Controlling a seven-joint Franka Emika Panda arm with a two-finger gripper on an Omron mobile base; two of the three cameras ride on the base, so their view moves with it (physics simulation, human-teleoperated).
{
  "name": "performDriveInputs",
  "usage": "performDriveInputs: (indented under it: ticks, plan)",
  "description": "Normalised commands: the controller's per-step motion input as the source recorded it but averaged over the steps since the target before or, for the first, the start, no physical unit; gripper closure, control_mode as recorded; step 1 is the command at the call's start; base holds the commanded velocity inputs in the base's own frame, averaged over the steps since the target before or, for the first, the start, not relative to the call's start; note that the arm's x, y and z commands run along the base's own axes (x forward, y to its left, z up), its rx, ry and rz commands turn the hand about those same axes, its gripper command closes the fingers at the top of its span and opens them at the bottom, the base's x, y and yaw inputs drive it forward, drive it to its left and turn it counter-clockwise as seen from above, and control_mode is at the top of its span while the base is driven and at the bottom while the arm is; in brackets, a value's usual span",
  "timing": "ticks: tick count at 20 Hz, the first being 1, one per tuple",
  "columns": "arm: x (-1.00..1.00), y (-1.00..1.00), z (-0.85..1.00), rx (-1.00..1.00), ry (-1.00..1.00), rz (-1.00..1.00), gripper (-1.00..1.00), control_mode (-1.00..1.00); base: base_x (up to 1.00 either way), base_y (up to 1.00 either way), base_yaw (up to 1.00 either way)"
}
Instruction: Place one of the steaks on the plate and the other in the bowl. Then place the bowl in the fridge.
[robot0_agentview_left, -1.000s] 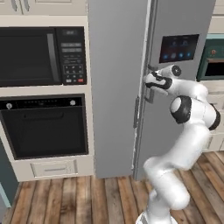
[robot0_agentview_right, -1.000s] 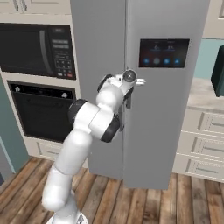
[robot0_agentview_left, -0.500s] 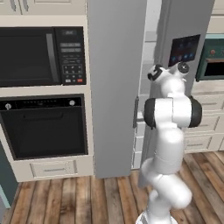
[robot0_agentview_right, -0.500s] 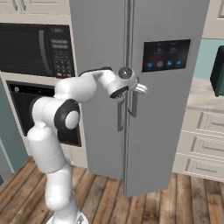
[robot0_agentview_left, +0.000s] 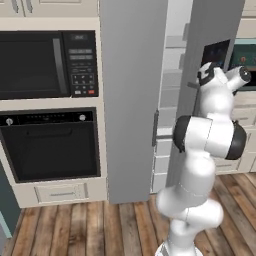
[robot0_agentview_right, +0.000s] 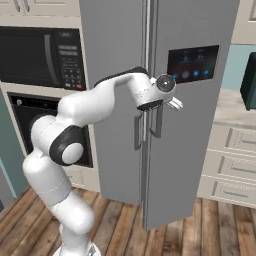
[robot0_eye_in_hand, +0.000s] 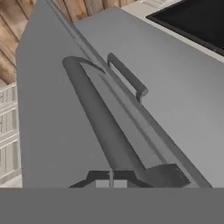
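The fridge (robot0_agentview_left: 135, 95) stood as a tall grey steel unit between a cream cabinet wall on one side and cream drawers (robot0_agentview_right: 232, 162) on the other. Its right-hand door (robot0_agentview_right: 192, 107), the one carrying the dark touchscreen panel (robot0_agentview_right: 192, 63), was swung partly outward, and in the left base view pale shelves (robot0_agentview_left: 170, 75) showed through the gap between the two doors. The left-hand door was flush with the cabinets. A black microwave (robot0_agentview_left: 42, 65) sat built into the cabinet wall, with a black oven (robot0_agentview_left: 50, 150) directly below it and a narrow cream drawer (robot0_agentview_left: 61, 192) under that. The floor (robot0_agentview_left: 75, 230) was brown wooden planking, running up to the foot of the fridge. The white arm reached up to the right-hand door at the level of the panel, and the gripper (robot0_agentview_right: 172, 104) sat just beside the long vertical handle (robot0_agentview_right: 159, 120) of that door. In the hand view the handle (robot0_eye_in_hand: 98, 118) ran straight up from between the dark fingertips (robot0_eye_in_hand: 98, 177), which were drawn fully together, with nothing visibly clamped between them. Whether the tips touched the handle could not be determined. A dark appliance (robot0_agentview_right: 248, 82) stood on the counter beyond the drawers.
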Motion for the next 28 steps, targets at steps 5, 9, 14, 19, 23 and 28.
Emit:
performDriveInputs:
  ticks: [5,9,14,19,23,28]
  plan:
    - [-1.00,-0.82,-0.03,-0.01,-0.09,0.07,1.00,-1.00,0.00,0.00,0.00]
    - [-1.00,0.56,-0.02,-0.25,0.00,0.03,1.00,-1.00,0.00,0.00,0.00]
    - [-0.84,1.00,0.00,-0.46,0.00,0.10,1.00,-1.00,0.00,0.00,0.00]
    - [-0.13,1.00,-0.08,-0.40,0.02,0.07,-1.00,-1.00,0.00,0.00,0.00]
    - [0.02,1.00,0.00,-0.36,0.18,0.01,-1.00,-1.00,0.00,0.00,0.00]
    - [0.23,0.72,0.00,-0.49,0.17,0.02,-1.00,-1.00,0.00,0.00,0.00]
